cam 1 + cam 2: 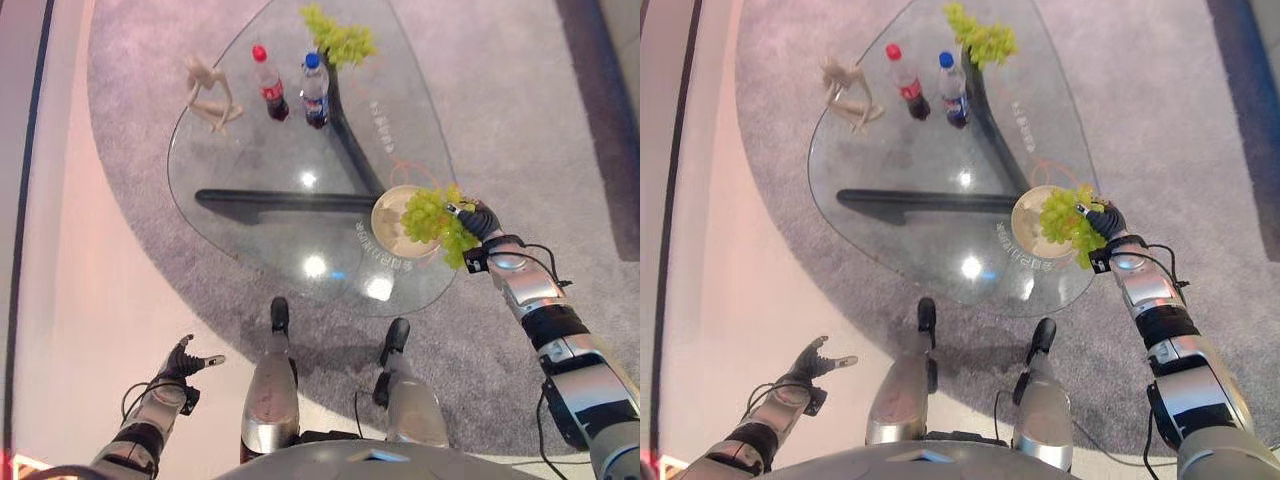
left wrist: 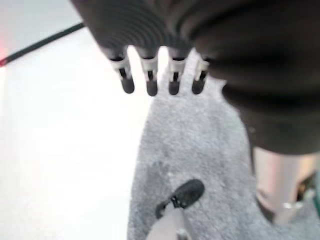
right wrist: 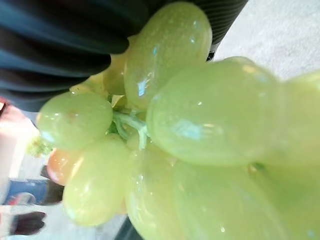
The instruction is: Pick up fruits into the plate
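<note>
The right hand [image 1: 480, 220] grips a bunch of green grapes [image 1: 436, 222], its fingers closed on the stem end, and holds the bunch over the right rim of a round cream plate [image 1: 388, 222]. Most of the bunch hangs above the plate's right half, with a few grapes spilling past its edge toward the carpet side. In the right wrist view the grapes [image 3: 200, 125] press right up against the hand's dark ribbed cover, stalk and berries tight beneath it.

The plate sits near the right edge of a rounded glass table [image 1: 250, 160], close to the table's near corner. A second bunch of green grapes [image 1: 340, 40] lies at the far end of the table, well apart from the plate. Just beside that bunch, toward the table's middle, stand a blue-capped bottle [image 1: 314, 90] and a red-capped cola bottle [image 1: 269, 84], both upright and close together. Farther left on the glass from the bottles is a pale seated figurine [image 1: 210, 92].

The left hand [image 1: 185, 362] hangs well away from the table, high over the pale floor, fingers [image 2: 150, 80] straight and relaxed, holding nothing.
</note>
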Motion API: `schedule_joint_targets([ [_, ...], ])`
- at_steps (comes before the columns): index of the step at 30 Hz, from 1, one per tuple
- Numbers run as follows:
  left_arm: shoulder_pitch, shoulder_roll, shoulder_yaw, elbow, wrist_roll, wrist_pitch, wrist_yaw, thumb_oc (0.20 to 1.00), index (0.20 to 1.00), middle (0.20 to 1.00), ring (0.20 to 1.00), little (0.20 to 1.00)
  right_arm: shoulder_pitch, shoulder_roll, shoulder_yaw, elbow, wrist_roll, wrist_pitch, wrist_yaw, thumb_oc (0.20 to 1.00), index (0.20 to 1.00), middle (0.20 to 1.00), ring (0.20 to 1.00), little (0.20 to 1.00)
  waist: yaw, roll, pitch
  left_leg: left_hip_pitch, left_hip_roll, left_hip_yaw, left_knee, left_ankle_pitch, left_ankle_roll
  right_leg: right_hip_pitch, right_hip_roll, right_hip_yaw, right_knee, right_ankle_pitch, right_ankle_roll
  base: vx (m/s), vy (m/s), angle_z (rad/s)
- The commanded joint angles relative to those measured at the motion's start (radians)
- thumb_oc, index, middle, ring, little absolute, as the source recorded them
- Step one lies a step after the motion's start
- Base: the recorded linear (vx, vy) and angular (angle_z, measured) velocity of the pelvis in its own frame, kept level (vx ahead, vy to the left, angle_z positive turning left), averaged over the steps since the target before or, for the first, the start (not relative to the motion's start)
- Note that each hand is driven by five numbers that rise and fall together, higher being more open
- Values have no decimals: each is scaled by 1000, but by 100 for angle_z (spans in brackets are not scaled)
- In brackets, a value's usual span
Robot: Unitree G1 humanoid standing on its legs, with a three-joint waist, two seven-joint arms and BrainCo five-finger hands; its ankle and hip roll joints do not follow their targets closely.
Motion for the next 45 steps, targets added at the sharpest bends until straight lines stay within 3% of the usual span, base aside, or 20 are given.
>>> schedule_joint_targets([
  [1,-21,-10,-3,29,-38,-21,24,1000,1000,1000,1000,1000,-105,-86,27,10,-23,-78,-46,200,200,200,200,200,13,4,37,-93,-107,-34,107,-93,48,-97,3,26,200,-115,-35,-29,13,10],
  [13,0,-14,-56,-14,-86,-14,17,1000,1000,1000,1000,1000,-217,-132,40,146,-24,-80,-106,200,200,200,200,200,57,42,39,-327,-159,-57,255,-111,79,-355,-25,5,419,-161,-39,18,17,11],
  [22,4,-16,-88,-56,-126,-25,21,1000,1000,1000,1000,1000,-275,-142,71,321,-68,37,-109,200,200,200,200,200,78,63,39,-394,-156,-55,271,-105,89,-440,-37,-3,472,-164,-39,14,-1,6],
  [29,15,-10,-131,-94,-145,-28,16,1000,1000,1000,1000,1000,-337,-164,49,474,-51,110,-217,200,200,200,200,200,91,95,39,-418,-159,-49,278,-99,93,-463,-48,-15,481,-159,-42,-5,-10,0],
  [30,21,-12,-136,-97,-143,-26,18,1000,1000,1000,1000,1000,-343,-169,47,482,-53,117,-235,514,514,514,514,514,92,100,39,-417,-159,-47,277,-99,93,-464,-49,-16,481,-159,-43,0,0,0],
  [31,25,-14,-139,-98,-143,-23,18,1000,1000,1000,1000,1000,-346,-172,46,485,-56,118,-255,1000,1000,1000,1000,1000,92,103,39,-417,-159,-46,276,-99,92,-464,-50,-16,482,-159,-44,0,0,0],
  [41,62,-18,-138,-85,-135,-14,14,1000,1000,1000,1000,1000,-349,-223,49,456,-212,84,-404,1000,1000,1000,1000,1000,82,114,39,-396,-156,-26,269,-101,94,-461,-45,-15,488,-162,-45,-1,3,0],
  [43,58,-20,-145,-82,-143,-12,24,1000,1000,1000,1000,1000,-343,-230,53,431,-263,76,-530,1000,1000,1000,1000,1000,76,112,39,-392,-155,-23,270,-104,95,-460,-43,-13,488,-161,-44,0,0,0],
  [45,55,-23,-147,-70,-144,-18,34,1000,1000,1000,1000,1000,-346,-229,58,417,-313,43,-584,1000,1000,1000,1000,1000,73,111,39,-386,-156,-22,270,-107,97,-457,-41,-13,489,-162,-43,0,0,0],
])
